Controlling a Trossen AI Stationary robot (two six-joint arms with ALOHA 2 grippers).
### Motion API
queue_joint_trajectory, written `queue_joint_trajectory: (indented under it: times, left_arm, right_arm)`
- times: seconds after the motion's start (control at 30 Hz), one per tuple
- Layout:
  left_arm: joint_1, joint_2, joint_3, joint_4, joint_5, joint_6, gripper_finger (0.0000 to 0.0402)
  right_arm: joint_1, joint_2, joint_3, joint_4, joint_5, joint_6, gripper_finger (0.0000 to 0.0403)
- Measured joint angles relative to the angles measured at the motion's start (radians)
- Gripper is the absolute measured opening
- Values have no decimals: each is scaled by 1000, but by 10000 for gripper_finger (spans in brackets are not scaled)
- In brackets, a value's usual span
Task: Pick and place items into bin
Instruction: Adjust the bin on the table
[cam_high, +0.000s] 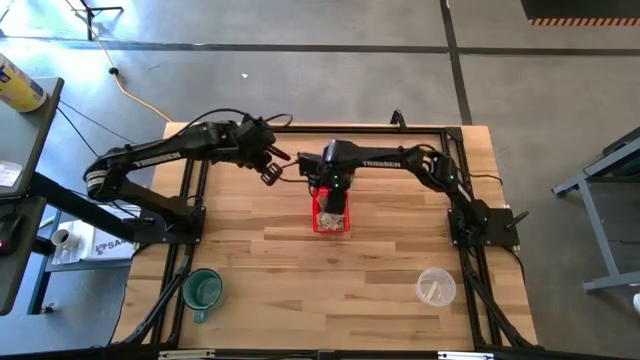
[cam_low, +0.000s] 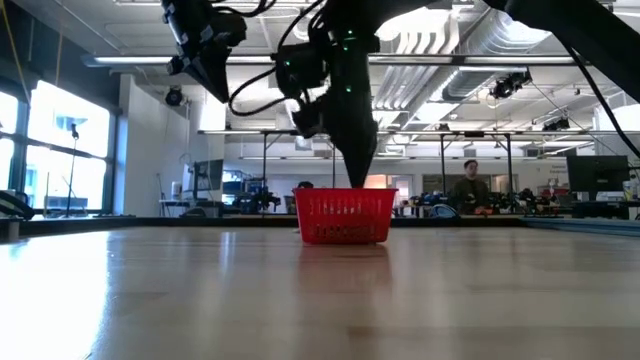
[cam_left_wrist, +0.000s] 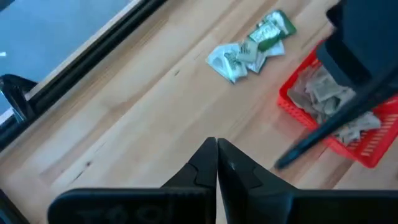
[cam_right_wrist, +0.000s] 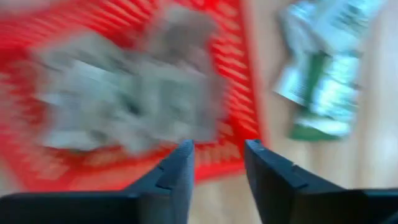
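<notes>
The right gripper (cam_right_wrist: 217, 165) hangs over the red basket (cam_high: 322, 224), jaws apart and empty. The basket sits mid-worktop (cam_high: 330, 280), slips (cam_right_wrist: 124, 106) heaped inside. A careless descent could catch the rim and shove the basket.

The left gripper (cam_left_wrist: 216, 163), jaws closed on nothing, waits beside the basket. Only the wrist views show loose slips (cam_left_wrist: 249, 46) lying just outside it; from above, the arm hides them.

My wooden table (cam_high: 300, 270) carries the red basket (cam_high: 330, 216) near its centre, loose paper slips (cam_left_wrist: 252, 46) beside it, a green mug (cam_high: 201, 290) near-left, and a clear cup (cam_high: 435, 287) near-right.
</notes>
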Motion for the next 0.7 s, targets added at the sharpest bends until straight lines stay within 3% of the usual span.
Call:
queue_joint_trajectory:
  times: [0.13,0.23,0.33,0.43,0.53,0.63,0.7]
  left_arm:
    - [6,-12,-44,1,29,-27,49]
    - [5,-11,-125,44,41,-32,49]
    - [17,-10,-255,251,111,-32,49]
    - [63,-9,-377,587,263,2,49]
    - [117,19,-446,866,328,7,49]
    - [181,82,-451,970,354,11,49]
    - [221,146,-442,985,402,23,49]
  right_arm:
    - [-60,-25,-58,-22,51,-67,178]
    - [-122,-93,-152,20,-20,-124,198]
    - [-171,-209,-277,74,-125,-138,203]
    - [-201,-361,-416,157,-181,-133,204]
    - [-210,-520,-553,270,-145,-89,204]
    - [-209,-636,-686,442,-45,0,204]
    - [-209,-659,-755,569,-47,78,204]
